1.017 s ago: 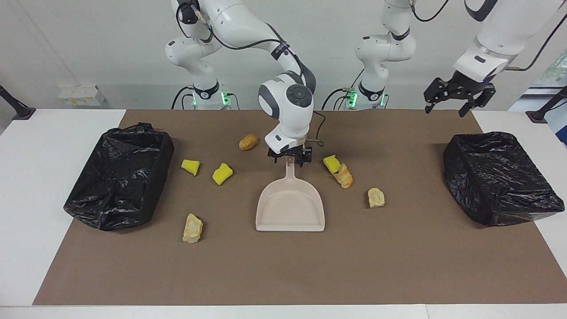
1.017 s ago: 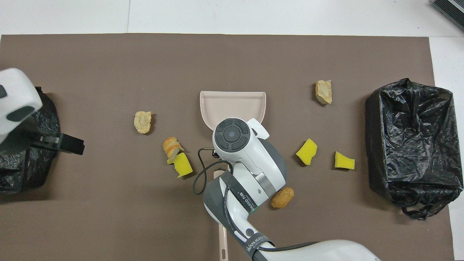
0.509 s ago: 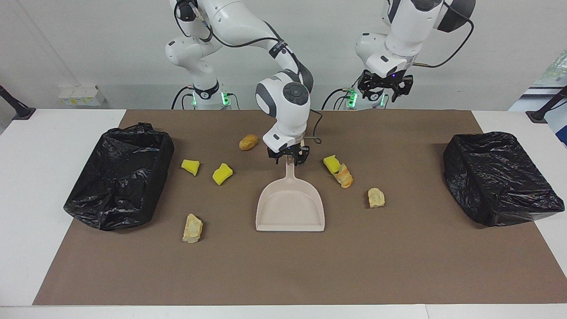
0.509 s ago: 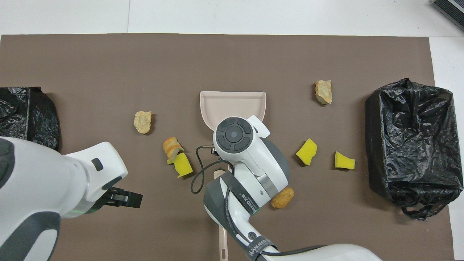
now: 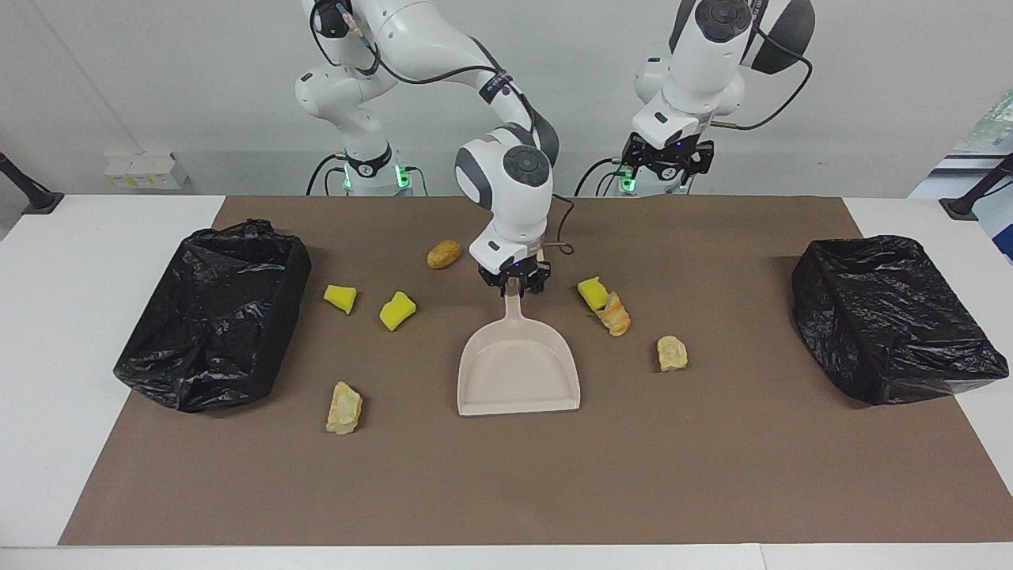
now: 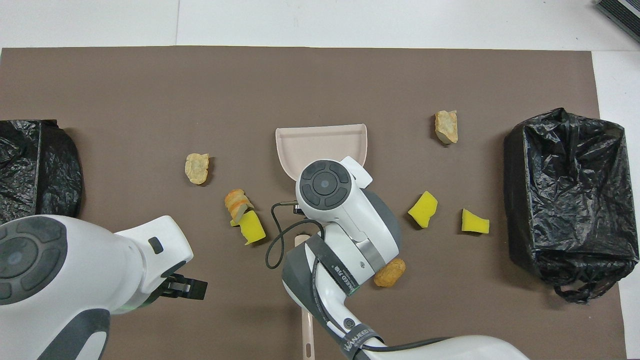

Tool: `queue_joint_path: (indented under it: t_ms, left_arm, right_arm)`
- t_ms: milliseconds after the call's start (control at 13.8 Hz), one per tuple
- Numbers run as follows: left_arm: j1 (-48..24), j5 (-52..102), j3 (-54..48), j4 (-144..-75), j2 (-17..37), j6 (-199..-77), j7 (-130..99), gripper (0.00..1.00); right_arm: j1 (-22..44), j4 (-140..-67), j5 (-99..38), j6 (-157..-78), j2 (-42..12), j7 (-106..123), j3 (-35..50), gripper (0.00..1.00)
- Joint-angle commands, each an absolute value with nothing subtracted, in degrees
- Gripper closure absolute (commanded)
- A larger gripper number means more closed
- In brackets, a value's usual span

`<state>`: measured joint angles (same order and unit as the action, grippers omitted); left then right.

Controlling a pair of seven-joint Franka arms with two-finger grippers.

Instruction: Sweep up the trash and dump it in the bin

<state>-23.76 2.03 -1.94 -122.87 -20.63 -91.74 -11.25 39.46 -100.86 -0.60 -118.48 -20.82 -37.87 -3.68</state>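
Observation:
Several trash scraps lie on the brown mat: yellow chunks (image 5: pixel 397 310) (image 6: pixel 423 209) and tan lumps (image 5: pixel 345 408) (image 6: pixel 446 126), on both sides of a beige dustpan (image 5: pixel 518 376) (image 6: pixel 320 142). My right gripper (image 5: pixel 514 283) is low at the end of the dustpan's handle, its fingers part open, closing on it; from overhead the right wrist (image 6: pixel 325 182) hides the fingers. My left gripper (image 5: pixel 667 158) (image 6: pixel 185 289) hangs open and empty over the mat's edge at the robots' end. One bin (image 5: pixel 214 317) (image 6: pixel 565 190), lined with a black bag, stands at the right arm's end.
A second black-lined bin (image 5: pixel 894 317) (image 6: pixel 35 165) stands at the left arm's end. A beige stick (image 6: pixel 306 320) lies under the right arm, in line with the dustpan handle; I cannot tell whether it belongs to it. A round brown lump (image 5: pixel 443 254) sits beside that arm.
The left arm has swung from over the bin at its end toward the middle, near the robots. The right gripper's fingers have closed in on the dustpan handle, and the pan has shifted slightly.

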Motion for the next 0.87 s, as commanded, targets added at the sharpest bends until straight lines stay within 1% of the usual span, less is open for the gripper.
queue_joint_path:
  t_ms: [0,145,363,436,509,581,799]
  left_arm:
    - [-25.3,2.4,-1.1,-126.3,-23.1,-94.7,-12.5,0.00]
    - [-25.1,3.3,-1.0,-127.9,-23.1,-98.8,-12.6,0.00]
    - [-27.5,3.3,-1.1,-130.1,-23.1,-99.6,-14.8,0.00]
    - [-29.8,3.3,-1.1,-131.6,-22.9,-100.4,-16.7,0.00]
    - [-32.0,3.3,-1.1,-133.2,-22.9,-102.6,-18.2,0.00]
    - [-33.6,3.3,-1.1,-134.5,-23.0,-104.2,-20.5,0.00]
    - [-40.8,3.3,-1.1,-136.8,-22.1,-108.5,-27.6,0.00]
  right_arm:
    - [38.8,-102.0,-1.5,-120.1,-20.3,-35.1,-3.6,0.61]
    - [38.8,-102.6,-1.6,-120.3,-20.1,-34.3,-3.6,0.61]
    - [38.2,-102.9,-1.7,-120.4,-20.1,-32.4,-3.6,0.61]
    - [38.2,-102.9,-1.7,-120.4,-20.1,-32.3,-3.5,0.70]
    - [38.2,-102.8,-1.7,-120.4,-20.1,-32.4,-3.5,0.87]
    - [38.2,-102.6,-1.7,-120.3,-20.1,-32.6,-3.5,1.00]
    - [37.4,-102.2,-1.7,-119.2,-19.2,-32.1,-3.5,1.00]
